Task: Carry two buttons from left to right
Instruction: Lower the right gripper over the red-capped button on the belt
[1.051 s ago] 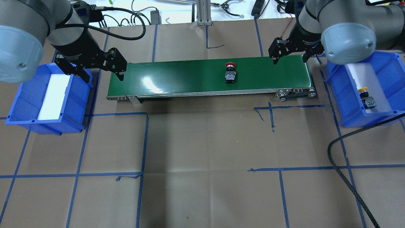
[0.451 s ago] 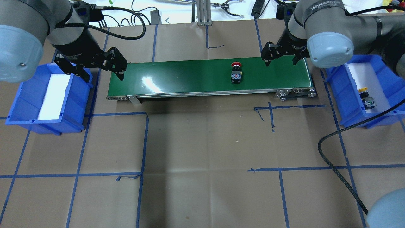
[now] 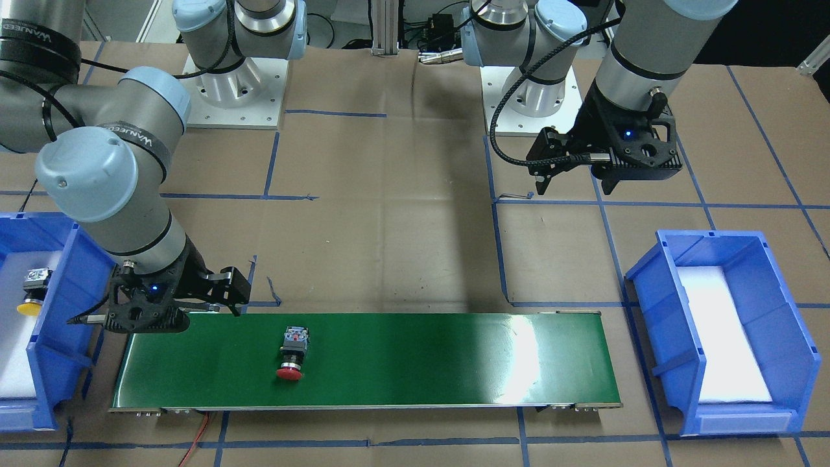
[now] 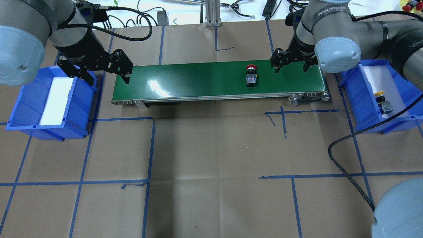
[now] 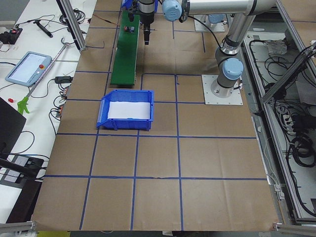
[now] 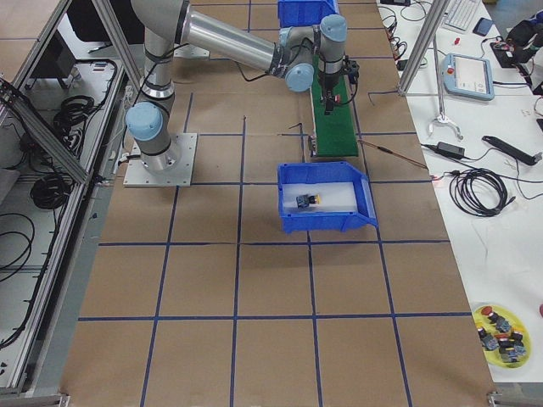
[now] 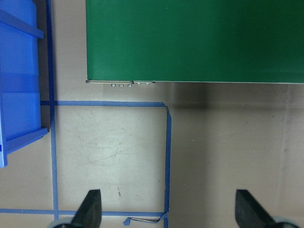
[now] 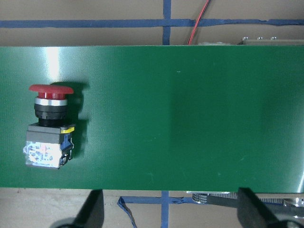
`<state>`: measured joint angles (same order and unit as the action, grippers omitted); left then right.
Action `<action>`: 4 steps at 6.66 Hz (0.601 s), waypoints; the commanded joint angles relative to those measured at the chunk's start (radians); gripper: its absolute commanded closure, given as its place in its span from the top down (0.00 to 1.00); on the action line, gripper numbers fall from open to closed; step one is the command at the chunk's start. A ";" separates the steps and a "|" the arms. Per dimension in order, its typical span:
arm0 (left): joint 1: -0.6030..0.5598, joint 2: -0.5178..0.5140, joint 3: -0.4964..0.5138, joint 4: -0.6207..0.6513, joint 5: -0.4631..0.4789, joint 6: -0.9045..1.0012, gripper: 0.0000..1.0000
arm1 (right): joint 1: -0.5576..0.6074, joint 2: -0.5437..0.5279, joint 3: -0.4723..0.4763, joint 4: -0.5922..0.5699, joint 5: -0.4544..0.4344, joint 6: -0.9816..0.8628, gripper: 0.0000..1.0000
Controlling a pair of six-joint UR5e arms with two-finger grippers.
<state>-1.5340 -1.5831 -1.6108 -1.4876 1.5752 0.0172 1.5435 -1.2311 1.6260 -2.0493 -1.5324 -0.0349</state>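
A red-capped button (image 4: 251, 75) lies on its side on the green conveyor belt (image 4: 198, 79), right of the middle, and shows in the right wrist view as the red button (image 8: 47, 126). My right gripper (image 4: 290, 68) hangs open over the belt's right end, just right of that button and apart from it. The yellow-capped button (image 4: 382, 102) lies in the right blue bin (image 4: 357, 89). My left gripper (image 4: 107, 79) is open, high over the bare table in front of the belt's left end, holding nothing.
The left bin holds a white liner (image 4: 56, 100). A black cable (image 4: 347, 165) from the right arm loops over the table at the front right. Cables and tools (image 4: 145, 19) lie along the far edge. Blue tape lines cross the brown table cover.
The red button has travelled rightwards on the belt. My right gripper has shifted down and left by the belt's near edge, towards the button. The left arm has not moved.
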 commanded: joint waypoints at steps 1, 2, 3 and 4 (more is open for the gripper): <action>0.000 0.000 0.000 0.000 0.000 0.000 1.00 | 0.007 0.022 -0.003 -0.003 0.000 0.012 0.99; 0.000 0.000 0.000 0.000 0.002 0.000 1.00 | 0.009 0.034 -0.003 -0.003 0.000 0.015 0.99; 0.000 0.000 0.000 0.001 0.002 0.000 1.00 | 0.010 0.039 -0.003 -0.003 0.004 0.047 0.99; 0.000 0.000 0.000 0.000 0.003 0.000 1.00 | 0.024 0.059 -0.011 -0.003 0.008 0.070 0.99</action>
<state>-1.5340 -1.5831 -1.6107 -1.4873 1.5772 0.0169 1.5569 -1.1895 1.6206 -2.0524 -1.5284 0.0085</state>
